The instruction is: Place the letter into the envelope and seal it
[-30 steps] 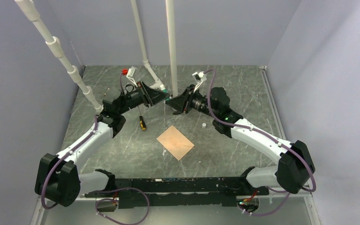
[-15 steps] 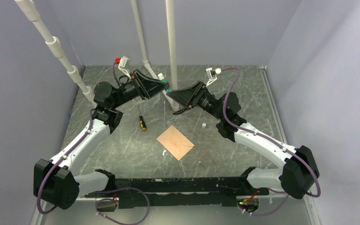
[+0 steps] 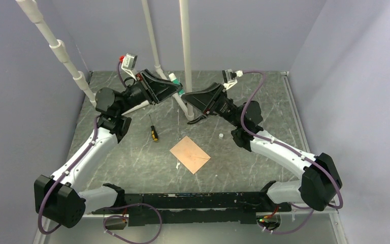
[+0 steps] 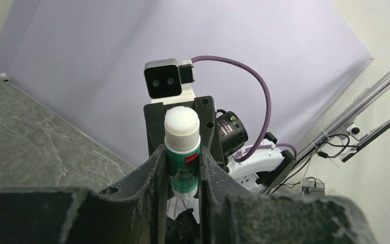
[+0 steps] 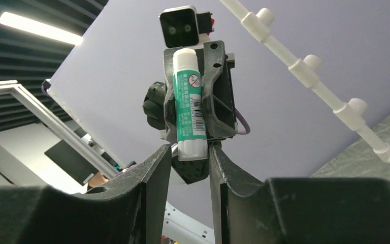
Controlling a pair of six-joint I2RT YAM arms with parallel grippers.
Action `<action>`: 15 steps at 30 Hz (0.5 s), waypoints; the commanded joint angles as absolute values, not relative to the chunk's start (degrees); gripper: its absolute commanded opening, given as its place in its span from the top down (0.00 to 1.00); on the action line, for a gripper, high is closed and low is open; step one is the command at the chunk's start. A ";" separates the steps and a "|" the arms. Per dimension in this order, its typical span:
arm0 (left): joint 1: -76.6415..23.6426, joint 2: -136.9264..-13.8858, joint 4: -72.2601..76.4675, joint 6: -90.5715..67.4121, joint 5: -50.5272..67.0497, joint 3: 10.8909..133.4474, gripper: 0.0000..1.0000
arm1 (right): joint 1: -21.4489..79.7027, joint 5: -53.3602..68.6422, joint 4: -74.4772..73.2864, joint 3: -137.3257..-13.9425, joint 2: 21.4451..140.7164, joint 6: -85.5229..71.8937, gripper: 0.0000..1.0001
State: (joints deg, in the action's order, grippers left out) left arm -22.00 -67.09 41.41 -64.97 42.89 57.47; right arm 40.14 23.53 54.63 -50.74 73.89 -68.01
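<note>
A green and white glue stick (image 4: 182, 152) stands crosswise between the fingers of my left gripper (image 4: 182, 160), which is shut on it. Both arms are raised above the back of the table, tips meeting. The stick (image 3: 173, 77) shows beside my left gripper (image 3: 175, 87). My right gripper (image 5: 189, 152) faces it, its jaws standing a little wider than the glue stick's lower end (image 5: 192, 145), which sits at the tips. A peach-tan paper rectangle, the envelope (image 3: 190, 154) as far as I can tell, lies flat mid-table with no flap raised. No separate letter shows.
A screwdriver (image 3: 154, 133) with a yellow and black handle lies left of the envelope. A small white cap (image 3: 221, 135) sits to its right, a white scrap (image 3: 176, 165) at its near corner. White pipes (image 3: 185, 46) rise at the back, close to the grippers.
Both arms have lifted the meeting point higher and further back. The right jaws let go of the stick's end, opened wide, then narrowed again around it. The left grip is unchanged.
</note>
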 commanded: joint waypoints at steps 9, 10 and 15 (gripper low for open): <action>-22.15 -64.12 41.46 -64.48 41.17 58.74 0.97 | 40.64 25.74 44.81 -58.56 72.31 -57.24 0.93; -22.15 -63.86 39.70 -63.67 40.96 58.84 0.98 | 40.76 25.20 41.97 -59.26 72.03 -54.53 0.94; -22.15 -62.10 26.20 -57.83 34.01 58.66 0.98 | 42.36 18.74 22.80 -65.00 71.51 -33.38 0.96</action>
